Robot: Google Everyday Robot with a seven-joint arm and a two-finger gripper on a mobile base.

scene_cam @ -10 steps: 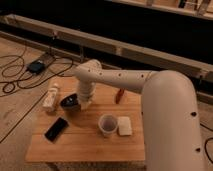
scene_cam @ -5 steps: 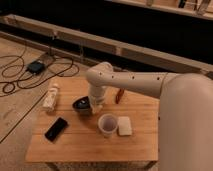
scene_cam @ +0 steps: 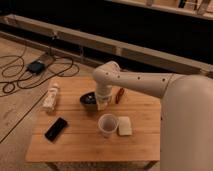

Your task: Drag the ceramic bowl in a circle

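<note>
The ceramic bowl (scene_cam: 88, 100), small, round and dark with a dark inside, sits on the wooden table (scene_cam: 75, 145) near its middle back. My gripper (scene_cam: 102, 102) reaches down from the white arm and stands at the bowl's right rim, touching or in it. The white translucent cup (scene_cam: 107, 125) stands upright just in front of the gripper, apart from the bowl.
A white bottle (scene_cam: 51, 96) lies at the table's left back. A black phone (scene_cam: 56, 128) lies at front left. A white block (scene_cam: 124, 126) sits right of the cup. A red object (scene_cam: 120, 94) lies behind the gripper. Cables (scene_cam: 30, 75) cover the floor to the left.
The bowl and my gripper have moved together to the right and slightly toward the front, closer to the cup. The arm has swung right with them.
</note>
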